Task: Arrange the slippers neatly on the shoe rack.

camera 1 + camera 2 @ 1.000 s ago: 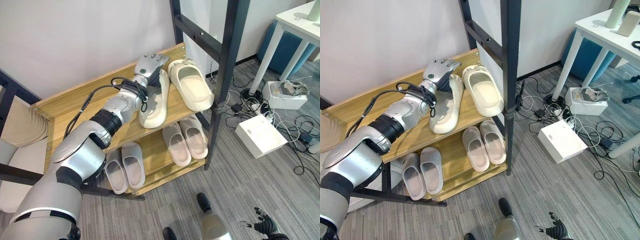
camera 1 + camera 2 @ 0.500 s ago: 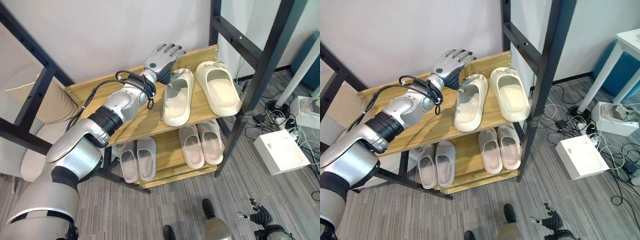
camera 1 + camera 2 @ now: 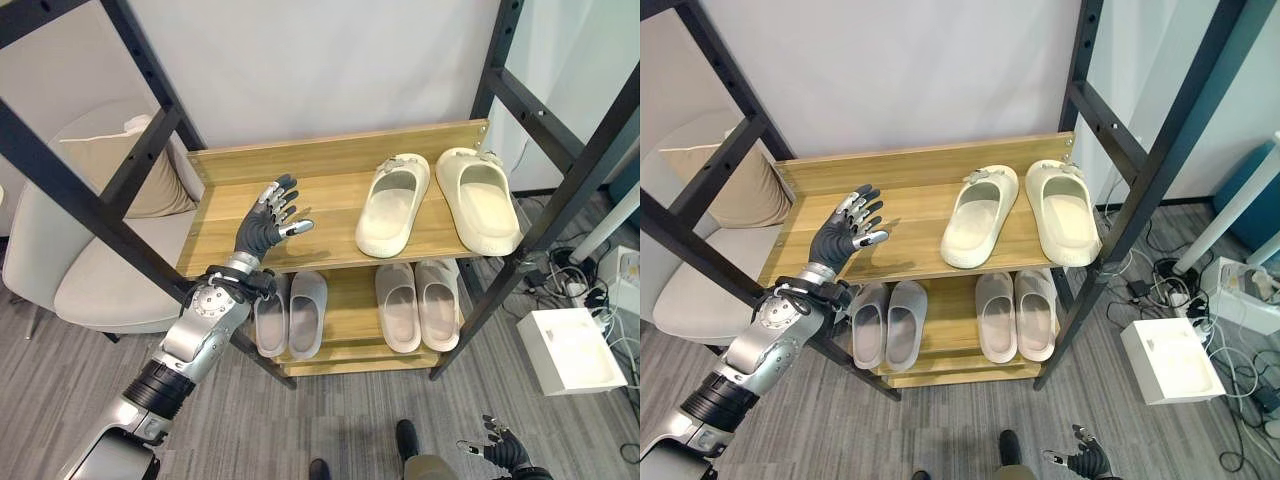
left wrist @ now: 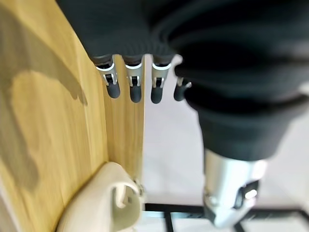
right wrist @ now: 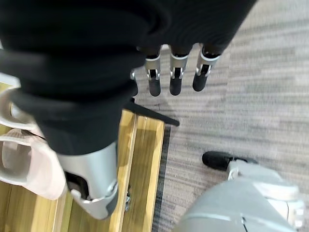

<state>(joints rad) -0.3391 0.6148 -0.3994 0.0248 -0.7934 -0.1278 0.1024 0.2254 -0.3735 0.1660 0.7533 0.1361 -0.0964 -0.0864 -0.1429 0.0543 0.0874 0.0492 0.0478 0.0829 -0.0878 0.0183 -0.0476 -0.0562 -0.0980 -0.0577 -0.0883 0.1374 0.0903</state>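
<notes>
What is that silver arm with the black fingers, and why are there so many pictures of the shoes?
That arm belongs to a walking robot with two hands. Two pictures come from cameras in its head, looking down at a wooden shoe rack with a black metal frame. The other two come from small cameras on its wrists, looking along its fingers from very close.

The robot's left hand hovers over the bare part of the top shelf, fingers spread, holding nothing. Its right hand hangs low by the grey floor, also holding nothing.

On the top shelf lies a pair of cream rubber slippers, side by side. On the lower shelf are a pair of grey slippers and a pair of pale pink slippers. A beige cushioned chair stands to the robot's left of the rack, and a white box lies on the floor to its right.
</notes>
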